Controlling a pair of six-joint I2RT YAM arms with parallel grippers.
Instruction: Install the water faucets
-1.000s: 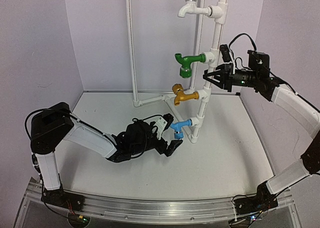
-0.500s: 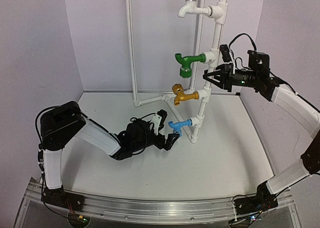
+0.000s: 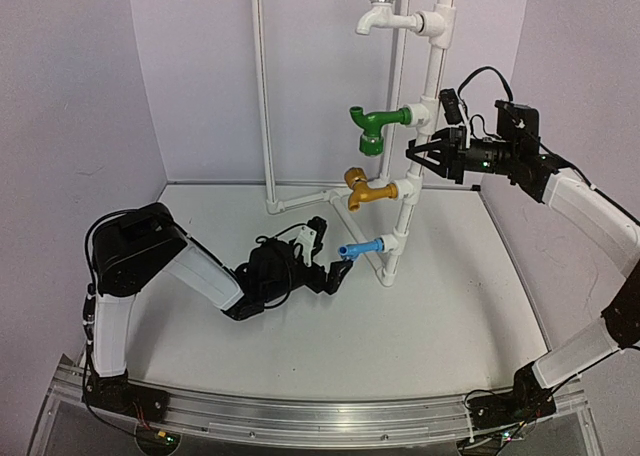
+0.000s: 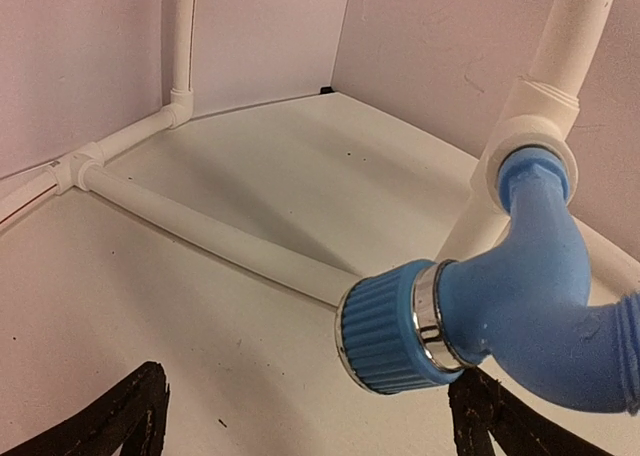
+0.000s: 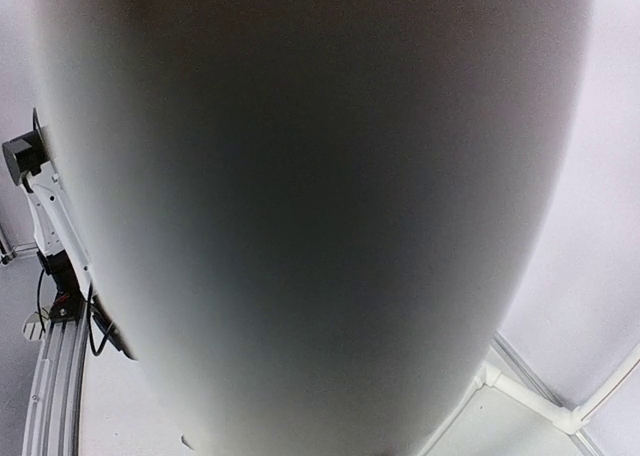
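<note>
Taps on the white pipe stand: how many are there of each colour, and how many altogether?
White tap: 1
Green tap: 1
Gold tap: 1
Sky-blue tap: 1
Total: 4

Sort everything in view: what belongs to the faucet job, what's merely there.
Job: blue faucet, upright pipe, left gripper open beside the faucet, right gripper clamping the pipe.
Merely there: white faucet, green faucet, gold faucet, rear pipe.
</note>
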